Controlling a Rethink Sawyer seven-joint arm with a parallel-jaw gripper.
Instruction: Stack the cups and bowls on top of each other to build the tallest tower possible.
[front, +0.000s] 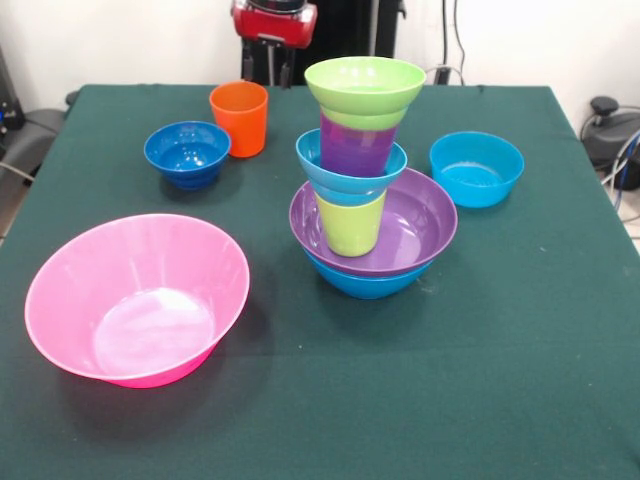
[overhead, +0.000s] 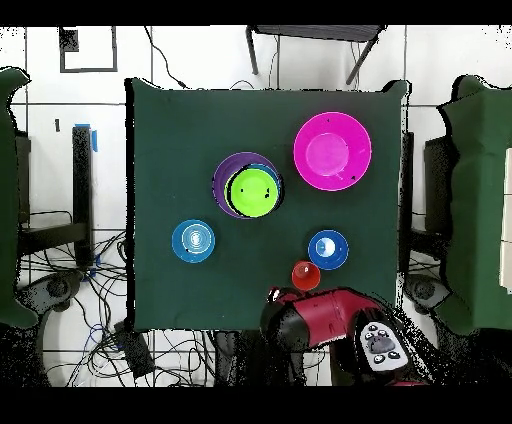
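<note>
The tower (front: 365, 190) stands mid-table: a blue bowl (front: 365, 283) at the bottom, a purple bowl (front: 420, 215) in it, then a lime green cup (front: 350, 228), a turquoise bowl (front: 345, 180), a purple cup (front: 357, 148) and a lime green bowl (front: 365, 85) on top. In the overhead view the tower (overhead: 252, 189) shows its green top. The orange cup (front: 239, 118) (overhead: 304, 275), small dark blue bowl (front: 187, 152) (overhead: 328, 250), second turquoise bowl (front: 477, 168) (overhead: 193, 241) and huge pink bowl (front: 137, 298) (overhead: 332, 150) stand alone. My gripper (front: 268, 80) is open and empty, drawn back behind the orange cup.
The red arm (overhead: 325, 320) lies over the table edge on the robot's side. The green table (front: 500, 380) ends close behind the orange cup. Cables and chair frames lie on the floor around the table.
</note>
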